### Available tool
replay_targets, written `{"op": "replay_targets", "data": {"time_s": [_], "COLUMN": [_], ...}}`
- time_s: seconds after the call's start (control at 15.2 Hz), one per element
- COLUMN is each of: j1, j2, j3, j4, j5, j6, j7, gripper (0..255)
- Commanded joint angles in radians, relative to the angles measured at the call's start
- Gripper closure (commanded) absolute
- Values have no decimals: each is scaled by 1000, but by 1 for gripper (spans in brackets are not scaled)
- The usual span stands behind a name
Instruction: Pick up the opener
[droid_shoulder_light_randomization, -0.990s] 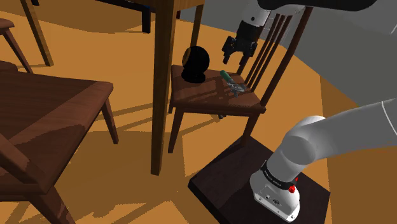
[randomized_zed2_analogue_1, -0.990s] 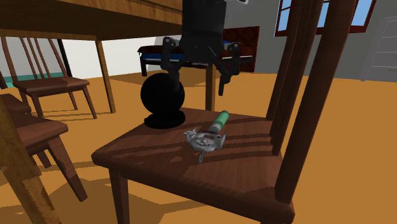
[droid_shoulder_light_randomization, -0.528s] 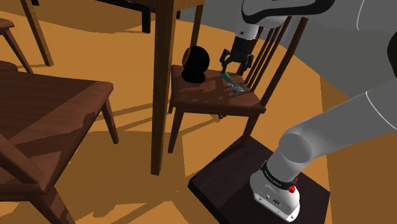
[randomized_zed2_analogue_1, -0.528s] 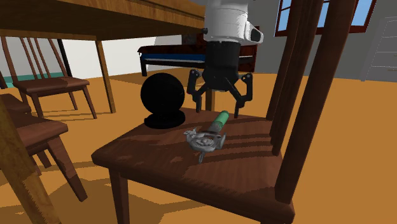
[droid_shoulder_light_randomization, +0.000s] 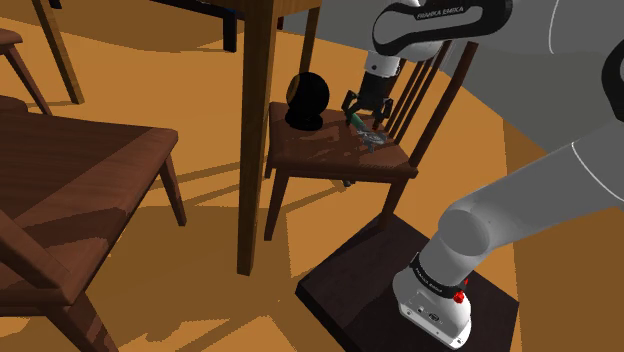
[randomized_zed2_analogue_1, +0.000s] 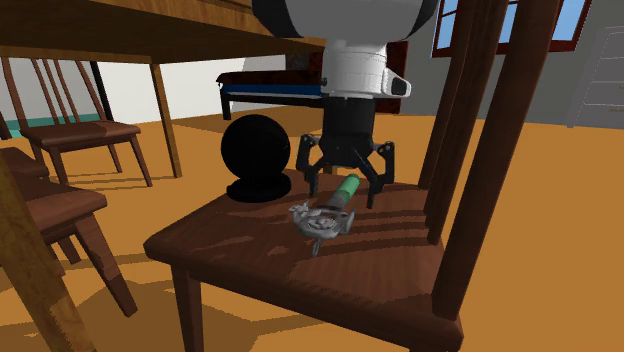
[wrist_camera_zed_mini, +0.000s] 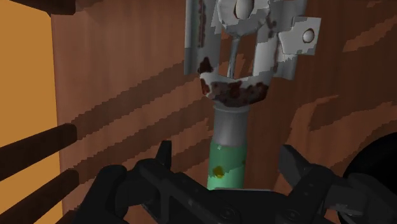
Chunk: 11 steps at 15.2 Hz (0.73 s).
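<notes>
The opener (randomized_zed2_analogue_1: 325, 214) lies flat on the wooden chair seat (randomized_zed2_analogue_1: 250, 250); it has a green handle (wrist_camera_zed_mini: 226, 164) and a grey, rust-stained metal head (wrist_camera_zed_mini: 245, 48). It also shows in the shoulder view as the opener (droid_shoulder_light_randomization: 367, 132) near the chair's back. My black gripper (randomized_zed2_analogue_1: 341, 192) hangs straight down over the green handle, low above the seat. It stands open, one finger on each side of the handle, neither touching it. In the wrist view the gripper (wrist_camera_zed_mini: 226, 164) straddles the handle's end, with the metal head farther out.
A black round object (randomized_zed2_analogue_1: 256, 155) on a flat base stands on the same seat, just beyond the gripper in the second exterior view. The chair's back slats (randomized_zed2_analogue_1: 480, 130) rise close beside the opener. A table leg (droid_shoulder_light_randomization: 257, 130) and other chairs (droid_shoulder_light_randomization: 80, 190) stand nearby.
The gripper has come down from above the seat and shifted over the opener's green handle, its open fingers now on either side of it. The opener has not moved.
</notes>
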Motion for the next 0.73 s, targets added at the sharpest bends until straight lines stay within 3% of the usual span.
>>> {"op": "replay_targets", "data": {"time_s": [0.0,0.66], "j1": [0,0], "j2": [0,-1], "j3": [0,0], "j4": [-5,7], "j5": [0,0], "j6": [6,-8], "j7": [0,1], "gripper": [255,255]}}
